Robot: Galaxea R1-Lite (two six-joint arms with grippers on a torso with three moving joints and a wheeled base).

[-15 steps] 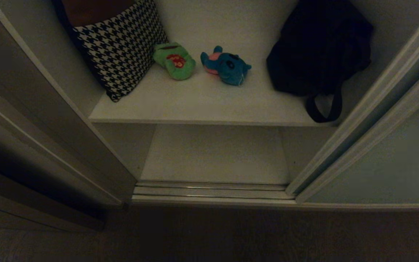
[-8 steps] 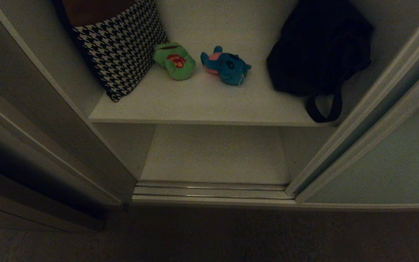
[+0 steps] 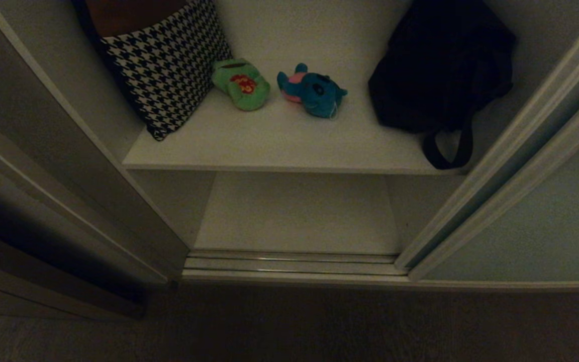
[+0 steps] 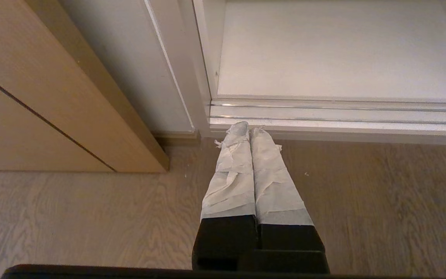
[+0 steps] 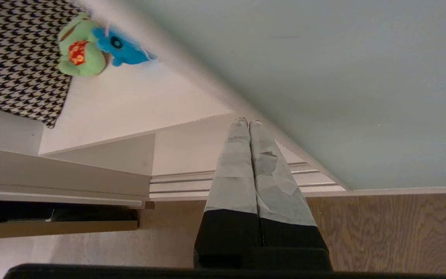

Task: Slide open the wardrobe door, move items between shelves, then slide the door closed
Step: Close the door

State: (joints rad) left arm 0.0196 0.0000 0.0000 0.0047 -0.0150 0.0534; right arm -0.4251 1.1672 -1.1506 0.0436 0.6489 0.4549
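Right hand (image 5: 249, 123) clenched empty beside door (image 5: 323, 77); frog (image 5: 79, 54) and blue toy (image 5: 124, 48) toward ten o'clock; left hand (image 4: 249, 130) clenched, parked.

Plush toys (image 3: 279, 88); matt shelves (image 3: 289, 146)

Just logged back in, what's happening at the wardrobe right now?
The sliding wardrobe door stands open at the right. The green frog and the teal-blue plush lie side by side on the upper shelf, between the houndstooth cushion and a black bag. Nothing is held: the right gripper is shut by the door's edge, the left gripper shut above the floor.
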